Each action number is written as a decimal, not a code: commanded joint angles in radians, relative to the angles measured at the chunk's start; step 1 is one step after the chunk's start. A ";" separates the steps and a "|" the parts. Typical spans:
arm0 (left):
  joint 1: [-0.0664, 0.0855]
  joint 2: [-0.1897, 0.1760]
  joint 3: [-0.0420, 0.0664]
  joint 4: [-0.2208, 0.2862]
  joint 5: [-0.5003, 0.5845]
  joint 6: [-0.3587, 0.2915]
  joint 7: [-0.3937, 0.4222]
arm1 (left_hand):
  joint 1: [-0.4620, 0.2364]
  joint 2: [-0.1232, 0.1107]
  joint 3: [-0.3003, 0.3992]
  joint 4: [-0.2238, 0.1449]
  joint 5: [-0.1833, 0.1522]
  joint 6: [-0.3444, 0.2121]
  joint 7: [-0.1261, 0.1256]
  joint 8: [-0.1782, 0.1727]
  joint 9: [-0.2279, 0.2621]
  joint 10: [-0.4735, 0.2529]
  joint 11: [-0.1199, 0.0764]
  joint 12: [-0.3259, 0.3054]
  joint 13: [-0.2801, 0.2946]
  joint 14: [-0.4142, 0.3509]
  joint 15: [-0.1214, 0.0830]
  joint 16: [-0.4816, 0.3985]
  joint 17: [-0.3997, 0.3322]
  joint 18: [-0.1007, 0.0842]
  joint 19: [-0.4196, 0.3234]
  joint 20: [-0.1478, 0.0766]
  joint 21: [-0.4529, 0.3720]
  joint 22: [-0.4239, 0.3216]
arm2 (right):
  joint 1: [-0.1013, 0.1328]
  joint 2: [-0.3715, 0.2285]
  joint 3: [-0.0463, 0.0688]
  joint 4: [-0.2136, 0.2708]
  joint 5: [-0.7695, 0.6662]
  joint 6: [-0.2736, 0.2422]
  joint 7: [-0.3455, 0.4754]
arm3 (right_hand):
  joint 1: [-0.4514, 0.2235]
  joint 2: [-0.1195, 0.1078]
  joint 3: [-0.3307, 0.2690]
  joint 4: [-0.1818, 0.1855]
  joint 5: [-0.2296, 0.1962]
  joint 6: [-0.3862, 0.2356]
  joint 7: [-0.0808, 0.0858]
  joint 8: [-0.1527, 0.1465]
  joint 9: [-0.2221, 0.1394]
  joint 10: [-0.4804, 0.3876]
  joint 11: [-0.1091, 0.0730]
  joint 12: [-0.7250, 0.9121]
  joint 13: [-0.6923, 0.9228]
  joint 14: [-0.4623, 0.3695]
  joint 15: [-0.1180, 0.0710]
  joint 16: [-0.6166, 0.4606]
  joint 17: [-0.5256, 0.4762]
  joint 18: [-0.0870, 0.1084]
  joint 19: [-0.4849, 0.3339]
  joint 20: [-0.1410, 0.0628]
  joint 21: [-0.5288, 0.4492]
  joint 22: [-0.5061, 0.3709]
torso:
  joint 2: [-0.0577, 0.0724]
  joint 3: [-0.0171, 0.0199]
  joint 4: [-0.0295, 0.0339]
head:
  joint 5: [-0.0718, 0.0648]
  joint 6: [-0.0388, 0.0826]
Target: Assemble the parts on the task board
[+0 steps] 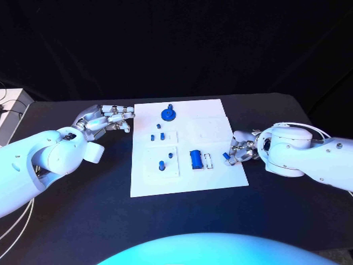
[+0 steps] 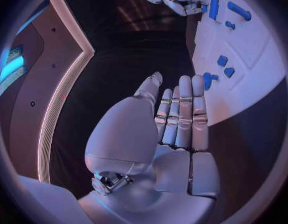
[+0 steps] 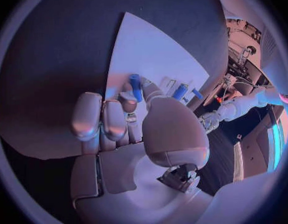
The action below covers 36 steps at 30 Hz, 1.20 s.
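The white task board [image 1: 216, 176] lies mid-table. On it are a round blue part [image 1: 169, 114], several small blue parts [image 1: 161, 136] and a larger blue block [image 1: 196, 159] beside a pale piece [image 1: 209, 160]. My right hand [image 1: 241, 148] is at the board's right edge with its fingers curled in. It pinches a small blue peg [image 3: 136, 84] between thumb and fingertips [image 3: 127, 98]; the same peg [image 1: 225, 156] sits just over the board's edge. My left hand [image 1: 109, 118] hovers off the board's left edge. Its fingers [image 2: 181, 109] are stretched out flat and hold nothing.
The black table [image 1: 81, 221] has bare room in front of the board and on both sides. A white box [image 1: 5, 107] with cables stands at the far left edge. The board's recessed panels [image 1: 210, 128] on the right are bare.
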 commanded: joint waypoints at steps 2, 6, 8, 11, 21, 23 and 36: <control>-0.001 0.000 0.001 0.003 -0.001 0.018 0.003 | 0.000 0.006 0.007 0.000 0.003 0.009 0.001 0.002 0.000 0.002 0.002 -0.006 0.000 -0.007 -0.003 0.006 0.000 -0.001 0.008 -0.001 -0.005 0.002 | -0.010 0.002 -0.008 -0.016 0.061 0.042 0.029 | -0.025 0.005 0.174 -0.125 0.071 -0.007 0.011 -0.010 -0.194 -0.015 0.002 -0.008 -0.004 0.001 0.004 -0.007 0.001 -0.004 0.041 0.007 -0.005 0.141 | 0.000 0.0006 -0.0002 | 0.001 0.000; -0.001 0.000 0.001 0.003 -0.001 0.018 0.002 | 0.003 0.009 0.011 -0.002 0.004 0.009 0.000 0.002 0.000 0.002 0.002 -0.007 0.000 -0.007 -0.003 0.006 0.000 -0.001 0.008 -0.001 -0.005 0.003 | -0.009 0.002 -0.008 -0.015 0.095 0.045 0.052 | -0.099 -0.011 0.315 -0.186 0.067 -0.006 0.016 -0.004 -0.210 -0.013 0.003 -0.008 -0.008 0.001 0.007 -0.009 0.001 -0.002 0.041 0.010 -0.005 0.141 | 0.001 0.0008 -0.0006 | 0.001 0.001; -0.001 -0.001 0.001 0.003 -0.001 0.019 0.002 | 0.003 0.009 0.011 -0.002 0.004 0.009 0.000 0.002 0.000 0.002 0.002 -0.007 0.000 -0.007 -0.003 0.006 0.000 -0.001 0.008 -0.001 -0.005 0.003 | -0.009 0.002 -0.008 -0.014 0.101 0.045 0.056 | -0.126 -0.008 0.337 -0.208 0.067 -0.008 0.015 0.002 -0.207 -0.013 0.002 -0.005 -0.008 0.001 0.008 -0.009 0.001 -0.001 0.040 0.011 -0.006 0.140 | 0.001 0.0010 -0.0005 | 0.001 0.000; -0.001 -0.001 0.001 0.003 -0.002 0.019 0.002 | 0.003 0.009 0.011 -0.002 0.004 0.009 0.000 0.002 0.000 0.002 0.002 -0.007 0.000 -0.007 -0.003 0.006 0.000 -0.001 0.008 -0.001 -0.005 0.003 | -0.008 0.002 -0.008 -0.011 0.124 0.039 0.062 | -0.131 -0.004 0.333 -0.217 0.068 -0.009 0.015 0.004 -0.205 -0.012 0.002 -0.002 -0.009 0.001 0.007 -0.009 0.001 -0.001 0.041 0.011 -0.005 0.141 | 0.001 0.0015 -0.0001 | 0.002 0.000; -0.001 -0.001 0.001 0.003 -0.002 0.020 0.000 | 0.002 0.006 0.020 -0.004 0.004 0.010 0.001 0.002 0.000 0.003 0.002 -0.010 -0.001 -0.008 -0.003 0.007 0.001 -0.001 0.007 -0.002 -0.004 0.009 | 0.007 -0.005 -0.008 0.010 0.206 0.005 0.045 | -0.117 -0.010 0.268 -0.221 0.074 -0.002 0.009 0.005 -0.210 -0.012 0.000 0.001 -0.010 0.002 0.006 -0.010 0.000 -0.001 0.041 0.009 -0.006 0.140 | 0.001 0.0014 -0.0006 | 0.004 -0.002; -0.001 -0.001 0.001 0.003 -0.003 0.020 -0.001 | 0.002 0.006 0.020 -0.004 0.004 0.010 0.001 0.002 0.000 0.003 0.002 -0.010 -0.001 -0.008 -0.003 0.007 0.001 -0.001 0.007 -0.002 -0.004 0.009 | 0.013 -0.007 -0.008 0.020 0.229 0.000 0.037 | -0.112 -0.008 0.248 -0.219 0.079 0.000 0.009 0.004 -0.215 -0.013 -0.001 0.000 -0.012 0.002 0.006 -0.010 0.000 -0.001 0.041 0.009 -0.008 0.140 | 0.000 0.0013 -0.0007 | 0.004 -0.003; -0.001 0.000 0.001 0.004 -0.005 0.025 -0.002 | -0.002 0.004 0.021 -0.004 0.003 0.011 0.000 0.002 0.000 0.000 0.003 -0.012 -0.001 -0.008 -0.002 0.007 0.001 -0.001 0.006 -0.001 -0.005 0.011 | 0.028 0.000 -0.007 0.061 0.287 -0.024 0.012 | -0.106 -0.007 0.228 -0.220 0.082 0.004 0.007 0.004 -0.222 -0.012 -0.001 0.002 -0.013 0.002 0.005 -0.012 -0.002 -0.001 0.042 0.008 -0.011 0.139 | 0.001 0.0006 -0.0001 | 0.001 -0.002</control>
